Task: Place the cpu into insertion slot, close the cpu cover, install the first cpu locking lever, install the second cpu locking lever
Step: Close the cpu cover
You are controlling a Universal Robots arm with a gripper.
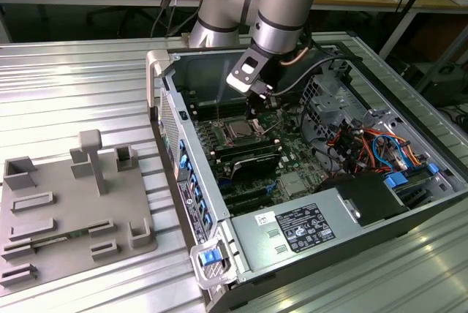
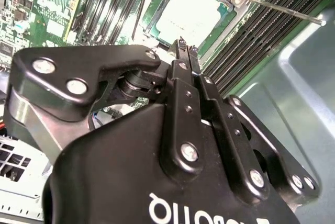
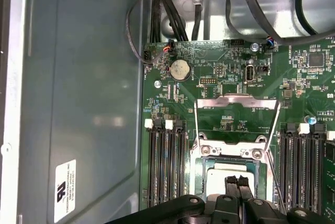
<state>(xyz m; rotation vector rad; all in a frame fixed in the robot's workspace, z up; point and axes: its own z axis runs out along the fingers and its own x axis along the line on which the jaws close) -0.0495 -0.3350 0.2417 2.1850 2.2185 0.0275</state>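
Observation:
The cpu (image 3: 226, 173) lies flat in the insertion slot (image 3: 201, 153), its silver-grey top (image 2: 189, 15) facing up. In the exterior view the cpu (image 1: 240, 132) sits in the middle of the motherboard. The cpu cover (image 3: 235, 102) is swung up and open behind the slot, and green board shows through its square hole. A thin locking lever (image 2: 282, 10) stands unlatched beside the slot, also seen as the lever (image 3: 272, 143). My gripper (image 2: 186, 46) hangs just above the cpu's near edge, fingers nearly closed. It appears again as the gripper (image 3: 238, 180) and the gripper (image 1: 258, 110).
Black memory slots (image 3: 165, 166) flank the socket on both sides. The case wall (image 3: 78, 93) rises close by, and cable bundles (image 1: 358, 145) fill the exterior view's right of the case. A grey fixture plate (image 1: 73, 207) lies on the table outside the case (image 1: 219, 262).

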